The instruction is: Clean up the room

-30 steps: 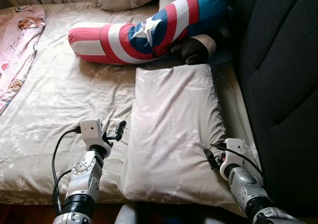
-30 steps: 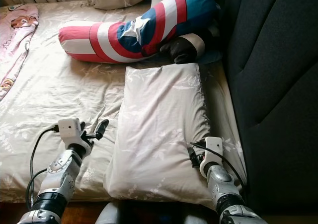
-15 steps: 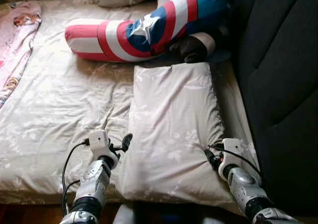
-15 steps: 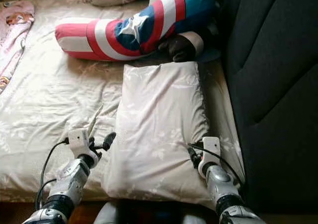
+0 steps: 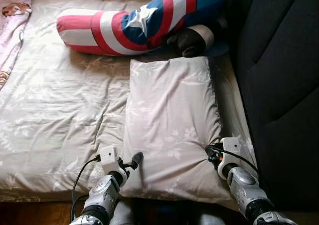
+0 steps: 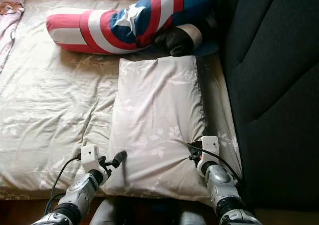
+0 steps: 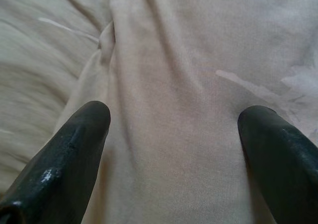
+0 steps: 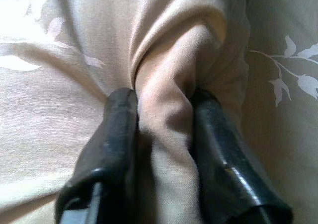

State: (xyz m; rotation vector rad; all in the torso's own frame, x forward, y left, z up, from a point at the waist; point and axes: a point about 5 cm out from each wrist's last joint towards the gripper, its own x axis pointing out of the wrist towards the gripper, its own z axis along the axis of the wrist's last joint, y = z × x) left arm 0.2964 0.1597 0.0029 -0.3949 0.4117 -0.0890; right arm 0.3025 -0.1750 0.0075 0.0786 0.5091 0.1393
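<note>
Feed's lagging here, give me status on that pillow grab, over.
Right gripper pinched shut on pillow edge. Left gripper open over its near-left corner, not gripping. Striped bolster lies beyond, apart.

- Premises: a bedroom in a private home.
- A bed (image 5: pixel 60 110) spans the view, made up with a beige leaf-print sheet, creased.
- A dark padded headboard (image 5: pixel 279 70) stands along the robot's right.
- Matching pillow (image 5: pixel 172 120) lies on the sheet.
- A red, white and blue star-pattern bolster (image 5: pixel 134 25) and a pink cartoon-print blanket (image 5: pixel 12 20) indicate household use.
</note>
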